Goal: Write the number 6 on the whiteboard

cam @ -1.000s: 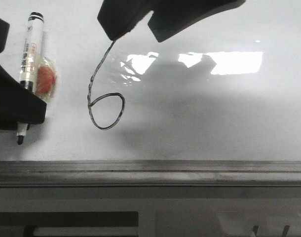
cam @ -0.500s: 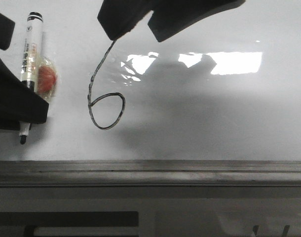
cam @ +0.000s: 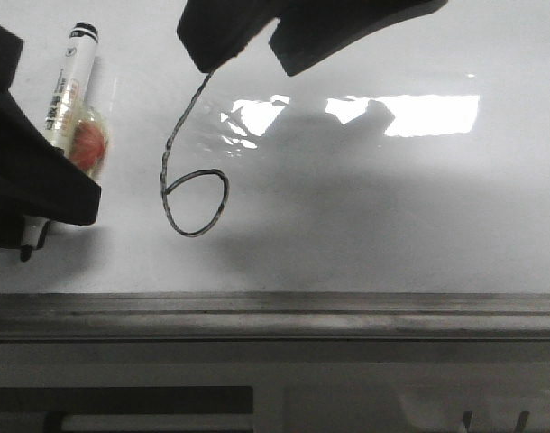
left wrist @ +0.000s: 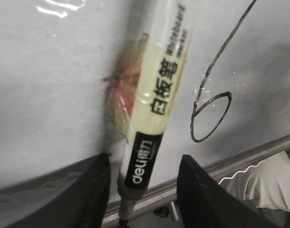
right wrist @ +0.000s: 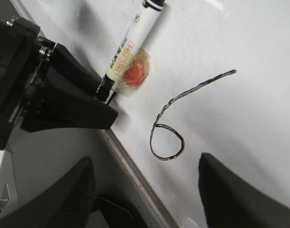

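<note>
Number 6 (cam: 192,185) complete on whiteboard (cam: 392,207), at 3 o'clock from marker (cam: 66,81). Left claw (left wrist: 140,190) open around marker (brand print legible in left wrist view only). Right claw (right wrist: 145,199) spread, empty.

1 marker pen (cam: 70,79), 1 number 6 (cam: 192,176), 1 whiteboard (cam: 392,207), 2 hands.

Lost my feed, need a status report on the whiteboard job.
Left gripper open around marker, tip near whiteboard. Right gripper open, empty, above number 6. 6 drawn, loop closed. Nothing in the way.
</note>
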Robot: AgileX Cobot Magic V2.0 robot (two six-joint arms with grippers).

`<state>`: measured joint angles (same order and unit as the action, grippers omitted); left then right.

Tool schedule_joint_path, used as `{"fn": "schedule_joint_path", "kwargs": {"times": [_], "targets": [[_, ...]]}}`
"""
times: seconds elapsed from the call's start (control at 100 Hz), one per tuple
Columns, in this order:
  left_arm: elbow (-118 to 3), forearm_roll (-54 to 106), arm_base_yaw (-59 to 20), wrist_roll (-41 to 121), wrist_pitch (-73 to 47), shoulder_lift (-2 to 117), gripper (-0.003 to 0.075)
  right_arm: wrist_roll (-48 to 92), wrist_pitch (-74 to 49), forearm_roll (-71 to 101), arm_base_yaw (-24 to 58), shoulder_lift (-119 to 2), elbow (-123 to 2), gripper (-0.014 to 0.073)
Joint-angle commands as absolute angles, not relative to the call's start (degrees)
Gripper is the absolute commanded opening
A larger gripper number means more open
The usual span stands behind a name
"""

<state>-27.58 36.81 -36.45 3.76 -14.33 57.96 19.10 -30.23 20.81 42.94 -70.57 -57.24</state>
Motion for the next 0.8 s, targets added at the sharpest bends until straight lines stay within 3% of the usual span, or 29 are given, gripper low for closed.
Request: {"fn": "schedule_joint_path", "kwargs": {"times": [0.0, 0.4, 0.52, 0.69, 0.74, 0.79], "targets": [[-29.2, 36.4, -36.2, 3.7, -11.8, 56.0, 0.0318, 19.7, -26.8, 21.3, 42.6, -68.8, -58.7, 0.0415], [-29.2, 31.7, -36.2, 3.7, -16.0, 46.9, 0.0318, 19.7, -26.8, 21.3, 42.6, -68.8, -58.7, 0.0393], [-29.2, 30.6, -36.2, 3.7, -19.1, 43.7, 0.0318, 19.7, -26.8, 21.2, 42.6, -68.2, -58.7, 0.0254], [-29.2, 29.7, -36.2, 3.7, -22.5, 39.2, 0.0309, 19.7, -26.3, 20.9, 42.6, -66.5, -58.7, -0.0011], [-29.2, 29.7, -36.2, 3.7, -22.7, 37.4, 0.0277, 19.7, -25.9, 20.7, 42.6, -65.6, -58.6, -0.0068], [-29.2, 29.4, -36.2, 3.7, -22.7, 35.7, 0.0198, 19.7, -25.2, 20.4, 42.6, -64.5, -58.4, -0.0069]]}}
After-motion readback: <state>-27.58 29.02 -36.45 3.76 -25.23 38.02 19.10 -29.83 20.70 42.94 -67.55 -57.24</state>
